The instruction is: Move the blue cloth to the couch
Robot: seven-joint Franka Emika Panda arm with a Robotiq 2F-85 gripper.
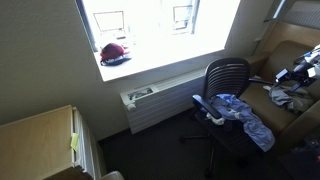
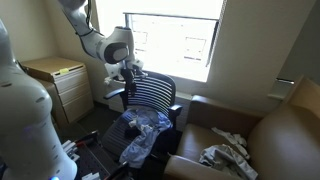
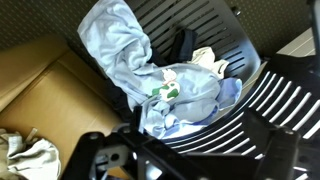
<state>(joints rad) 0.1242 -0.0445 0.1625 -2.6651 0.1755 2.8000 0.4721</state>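
Note:
The blue cloth (image 2: 141, 134) lies crumpled on the seat of a black mesh office chair (image 2: 152, 92) and hangs over the seat's front edge. It shows in both exterior views (image 1: 243, 113) and in the wrist view (image 3: 175, 90). The brown couch (image 2: 275, 135) stands beside the chair. My gripper (image 2: 128, 70) hovers above the chair's backrest, apart from the cloth. In the wrist view its dark fingers (image 3: 190, 152) are spread wide with nothing between them. In an exterior view the arm (image 1: 300, 67) shows at the right edge.
A white and grey cloth (image 2: 226, 155) lies on the couch seat, also in the wrist view (image 3: 28, 155). A window sill holds a red object (image 1: 114, 52). A wooden cabinet (image 2: 58, 80) stands by the wall. A radiator (image 1: 160, 102) runs under the window.

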